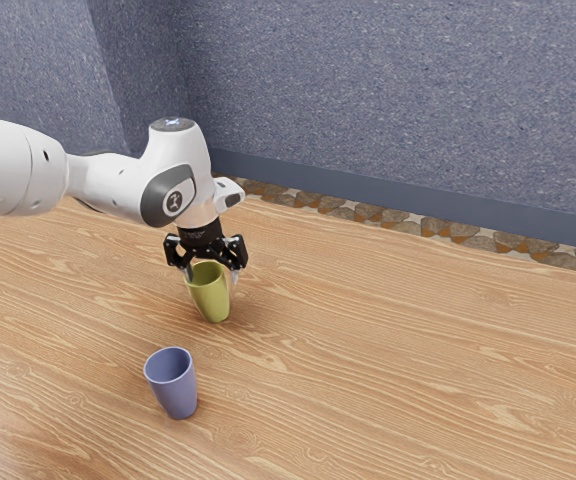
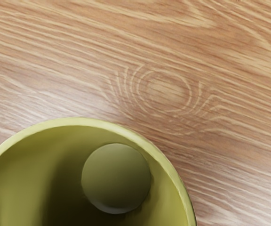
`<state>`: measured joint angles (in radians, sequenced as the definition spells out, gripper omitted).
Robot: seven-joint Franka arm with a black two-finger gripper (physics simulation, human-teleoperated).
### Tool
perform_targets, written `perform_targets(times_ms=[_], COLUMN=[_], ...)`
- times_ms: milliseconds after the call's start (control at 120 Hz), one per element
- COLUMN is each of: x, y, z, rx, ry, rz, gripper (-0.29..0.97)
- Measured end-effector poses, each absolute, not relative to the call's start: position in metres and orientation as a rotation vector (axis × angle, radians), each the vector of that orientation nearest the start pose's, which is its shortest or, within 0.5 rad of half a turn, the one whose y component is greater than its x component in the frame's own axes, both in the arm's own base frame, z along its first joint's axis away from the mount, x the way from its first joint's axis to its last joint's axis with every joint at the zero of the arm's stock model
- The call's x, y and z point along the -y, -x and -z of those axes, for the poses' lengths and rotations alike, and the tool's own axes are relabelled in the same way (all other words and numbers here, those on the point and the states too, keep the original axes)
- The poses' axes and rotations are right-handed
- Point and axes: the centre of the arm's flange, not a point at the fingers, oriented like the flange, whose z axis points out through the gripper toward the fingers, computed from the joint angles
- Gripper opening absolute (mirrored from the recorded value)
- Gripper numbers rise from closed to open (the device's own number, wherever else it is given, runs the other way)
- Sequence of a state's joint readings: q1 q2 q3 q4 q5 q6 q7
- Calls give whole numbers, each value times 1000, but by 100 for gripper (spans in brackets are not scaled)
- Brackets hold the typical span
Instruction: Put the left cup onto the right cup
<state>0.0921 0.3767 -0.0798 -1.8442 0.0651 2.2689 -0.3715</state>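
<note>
Above the wooden tabletop (image 1: pixel 418 340), my black two-finger claw (image 1: pixel 206 263), wide open, straddles the olive-green plastic cup (image 1: pixel 209 293); the lavender plastic cup (image 1: pixel 171 382) stands at seven o'clock. From my wrist the green hollow gapes below.

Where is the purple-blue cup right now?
The purple-blue cup stands upright on the wooden table, low in the exterior view and left of centre. It is apart from the yellow-green cup between the open fingers, nearer the camera.
</note>
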Motion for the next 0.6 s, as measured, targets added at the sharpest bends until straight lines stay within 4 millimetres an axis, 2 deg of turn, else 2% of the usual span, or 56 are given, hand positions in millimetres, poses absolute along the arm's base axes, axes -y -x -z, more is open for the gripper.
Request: perform_targets(times_ms=[233,600], x=[-13,-13], y=[-642,-642], z=[-325,-324], rx=[544,545], ry=[3081,3081], rz=[80,79], gripper=[57,34])
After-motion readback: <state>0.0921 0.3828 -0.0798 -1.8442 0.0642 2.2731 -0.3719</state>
